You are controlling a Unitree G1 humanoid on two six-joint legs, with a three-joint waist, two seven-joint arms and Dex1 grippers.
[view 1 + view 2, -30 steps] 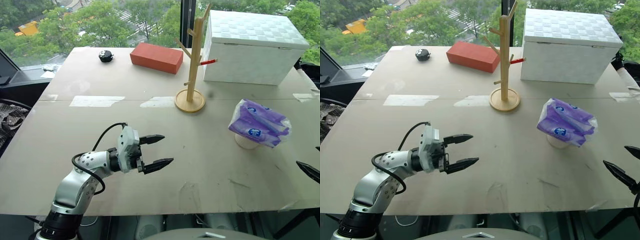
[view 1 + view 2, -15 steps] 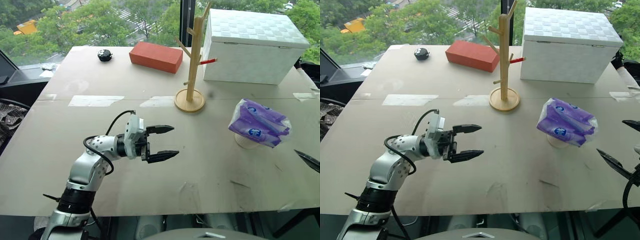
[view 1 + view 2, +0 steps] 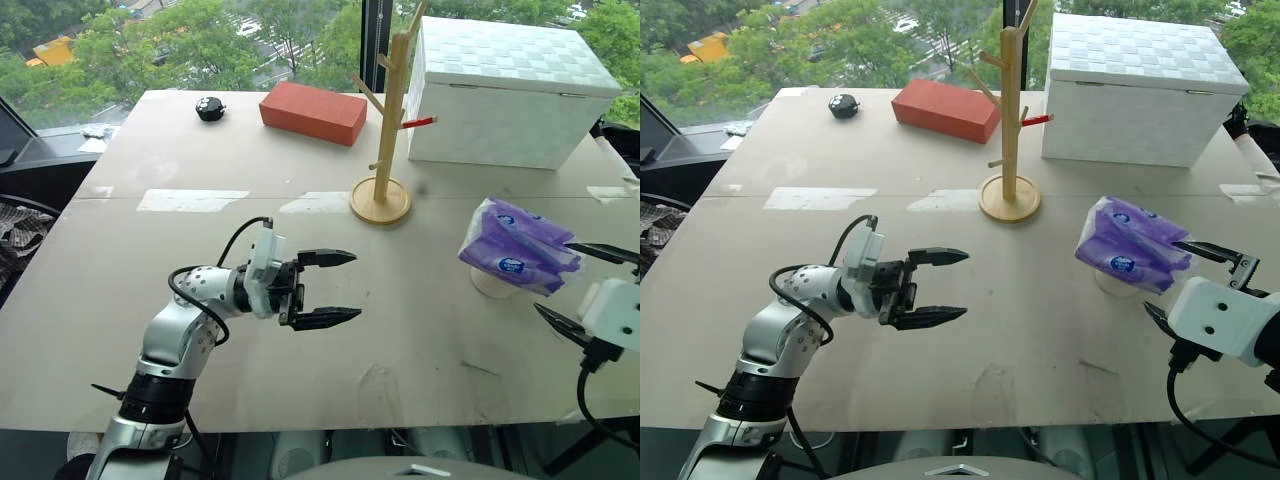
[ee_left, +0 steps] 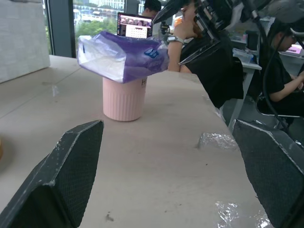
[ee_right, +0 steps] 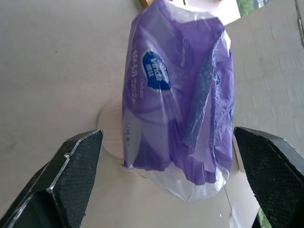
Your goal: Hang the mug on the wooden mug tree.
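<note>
Sitting on the surface [image 3: 120, 280] toward the robot's right, the mug [image 4: 124, 97] stands with a purple-and-white tissue packet [image 3: 520, 246] lying across its top, so only its lower body shows beneath. In the left wrist view it looks pale and ribbed, with faint lettering near the rim; its handle cannot be seen. The mug tree [image 3: 385, 120] stands farther back, near the middle of the surface, well apart from the mug, its pegs bare.

The right claw [image 3: 1185, 280] hangs just beside the packet with its jaws spread wide, empty. The left claw [image 3: 330, 288] hovers above the middle of the surface, also wide and empty, pointing toward the mug.

The mug is probably stiff, fairly heavy ceramic: smooth, likely slippery under the pads, and breakable if dropped or knocked against a peg. The packet is soft and light and probably has to come off first. A grip across the wall or rim, leaving the handle free for a peg, seems safest.
</note>
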